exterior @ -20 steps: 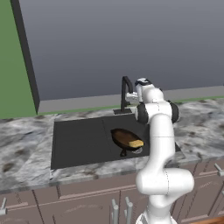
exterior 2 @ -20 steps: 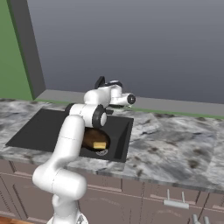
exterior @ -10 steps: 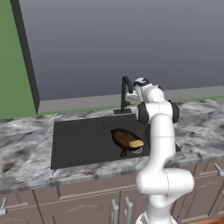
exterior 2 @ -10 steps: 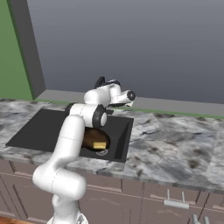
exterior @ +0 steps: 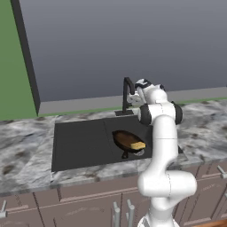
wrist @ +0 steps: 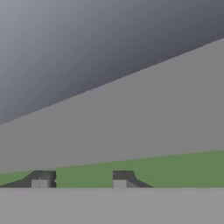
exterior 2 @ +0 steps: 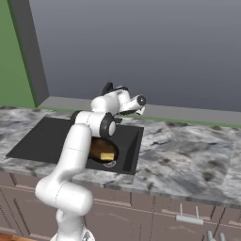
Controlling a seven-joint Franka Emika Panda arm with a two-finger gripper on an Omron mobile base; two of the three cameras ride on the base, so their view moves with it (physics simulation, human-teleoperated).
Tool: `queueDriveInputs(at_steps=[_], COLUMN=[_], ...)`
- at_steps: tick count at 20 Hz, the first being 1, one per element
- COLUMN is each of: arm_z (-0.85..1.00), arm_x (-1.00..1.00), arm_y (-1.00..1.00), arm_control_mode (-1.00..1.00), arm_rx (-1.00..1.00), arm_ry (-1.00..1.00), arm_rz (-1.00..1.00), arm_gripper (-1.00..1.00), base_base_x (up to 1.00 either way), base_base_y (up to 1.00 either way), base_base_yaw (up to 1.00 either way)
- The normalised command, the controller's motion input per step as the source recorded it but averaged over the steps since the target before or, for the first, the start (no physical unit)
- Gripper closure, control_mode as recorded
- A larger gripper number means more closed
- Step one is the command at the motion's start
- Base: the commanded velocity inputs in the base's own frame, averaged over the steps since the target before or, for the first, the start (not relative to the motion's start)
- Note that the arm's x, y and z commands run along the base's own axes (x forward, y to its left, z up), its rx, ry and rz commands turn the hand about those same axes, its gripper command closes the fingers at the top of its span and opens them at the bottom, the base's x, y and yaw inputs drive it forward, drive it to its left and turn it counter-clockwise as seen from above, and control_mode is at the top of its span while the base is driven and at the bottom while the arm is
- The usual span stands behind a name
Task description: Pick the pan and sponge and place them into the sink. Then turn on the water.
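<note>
The pan [exterior: 125, 138] lies in the right end of the black sink [exterior: 80, 142], and the yellow sponge [exterior: 138, 145] rests on its rim. Both show again from the right: pan [exterior 2: 98, 148], sponge [exterior 2: 107, 156], sink [exterior 2: 41, 139]. My gripper [exterior: 138, 90] is up at the back of the sink, right beside the black gooseneck faucet [exterior: 126, 92], and faces the grey wall. In the hand view its fingertips [wrist: 42, 179] stand apart, open, and the gripper [wrist: 82, 180] has nothing in its gap. The water is out of view.
Marbled grey counter [exterior: 204, 133] runs on both sides of the sink. The grey back wall [exterior: 133, 44] rises close behind the faucet, with a green wall [exterior: 13, 66] at the left. Cabinet fronts with handles [exterior 2: 188, 219] sit below the counter edge.
The hand has turned and lifted slightly beside the faucet. Pan and sponge lie where they were.
</note>
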Motion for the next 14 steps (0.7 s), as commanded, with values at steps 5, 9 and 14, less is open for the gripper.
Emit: queueDriveInputs(at_steps=[5,9,14], arm_z=[-0.41,-0.43,-0.43], arm_x=[-0.12,-0.14,-0.19], arm_y=[-0.54,-0.51,-0.56], arm_control_mode=[-1.00,-1.00,-1.00], arm_rx=[0.00,0.00,0.00], arm_ry=[0.06,0.05,0.03], arm_rz=[-0.06,-0.06,-0.04], arm_gripper=[1.00,1.00,1.00], base_base_x=[0.00,0.00,0.00], base_base_y=[0.00,0.00,0.00], base_base_yaw=[0.00,0.00,0.00])
